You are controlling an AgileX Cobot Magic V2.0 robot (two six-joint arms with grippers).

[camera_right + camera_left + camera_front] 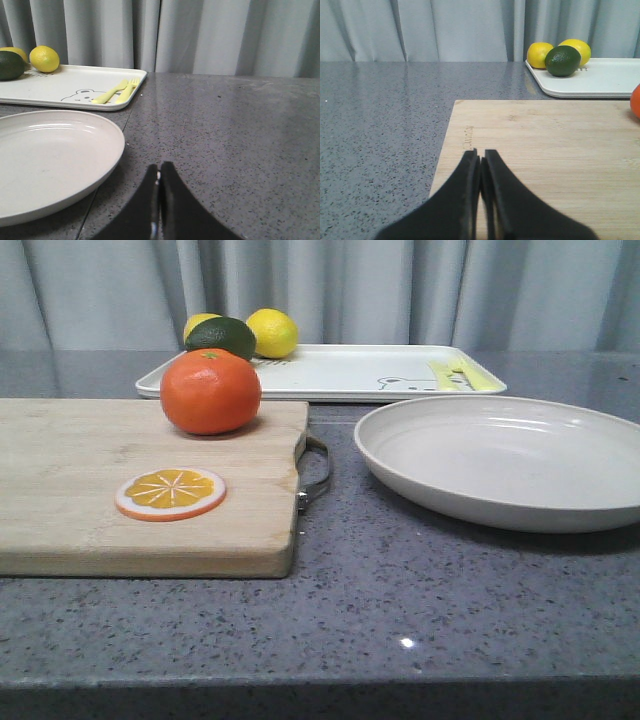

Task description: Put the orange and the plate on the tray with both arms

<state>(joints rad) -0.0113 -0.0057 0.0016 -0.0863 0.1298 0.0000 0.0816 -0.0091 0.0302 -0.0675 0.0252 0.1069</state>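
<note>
Orange not yet moved: sits on the far right corner of the wooden cutting board, near the tray but apart from it. Plate likewise untouched, resting empty on the grey table to the right of the board and just in front of the tray. Nothing of the task done so far; both lifts and both placements left. Tray holds two lemons and a dark green avocado at its left end, plus yellow-green cutlery at its right, with bare space in the middle. Orange slice lies flat on the board. Left gripper pinched shut and empty over the board's near edge; right gripper pressed together, holding nothing, just beside the plate's rim.
</note>
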